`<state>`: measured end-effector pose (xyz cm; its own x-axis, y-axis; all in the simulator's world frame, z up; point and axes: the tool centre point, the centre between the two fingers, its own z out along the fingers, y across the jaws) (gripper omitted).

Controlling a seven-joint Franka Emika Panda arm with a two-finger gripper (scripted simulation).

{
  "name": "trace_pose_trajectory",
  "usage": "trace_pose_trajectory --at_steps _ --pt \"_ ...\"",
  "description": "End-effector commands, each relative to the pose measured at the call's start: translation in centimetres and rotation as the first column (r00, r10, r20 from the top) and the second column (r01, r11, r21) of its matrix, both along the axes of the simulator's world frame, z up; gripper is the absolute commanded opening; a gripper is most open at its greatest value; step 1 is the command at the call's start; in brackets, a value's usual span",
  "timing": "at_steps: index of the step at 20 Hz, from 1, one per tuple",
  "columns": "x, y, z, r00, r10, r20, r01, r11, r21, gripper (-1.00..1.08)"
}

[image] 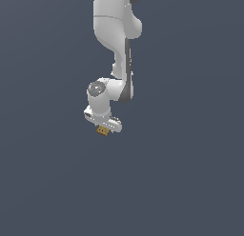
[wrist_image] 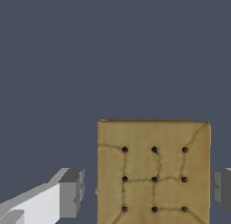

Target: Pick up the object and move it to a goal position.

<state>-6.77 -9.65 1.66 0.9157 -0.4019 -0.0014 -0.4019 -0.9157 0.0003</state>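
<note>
Wrist view: the block (wrist_image: 153, 173) sits between your two grey fingers (wrist_image: 71, 191), a gap visible on each side, so the gripper (wrist_image: 146, 191) is open and not gripping. Exterior view puts the block (image: 102, 131) just under the white hand. Step in hand looks like the grasp. Next: close squarely, then lift.

Plain dark blue-grey surface (image: 190, 182) fills background; nothing else visible.
</note>
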Motion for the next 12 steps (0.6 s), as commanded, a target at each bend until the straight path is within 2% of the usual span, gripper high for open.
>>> trace_pose_trajectory --at_steps 1,3,4,12 --pt "0.07 0.00 -0.49 1.000 0.000 0.001 0.000 1.000 0.000 1.00" --pt "0.08 0.00 -0.59 1.000 0.000 0.001 0.000 1.000 0.000 1.00" --pt "0.08 0.00 -0.59 1.000 0.000 0.001 0.000 1.000 0.000 -1.00" --pt "0.08 0.00 -0.59 1.000 0.000 0.001 0.000 1.000 0.000 -1.00"
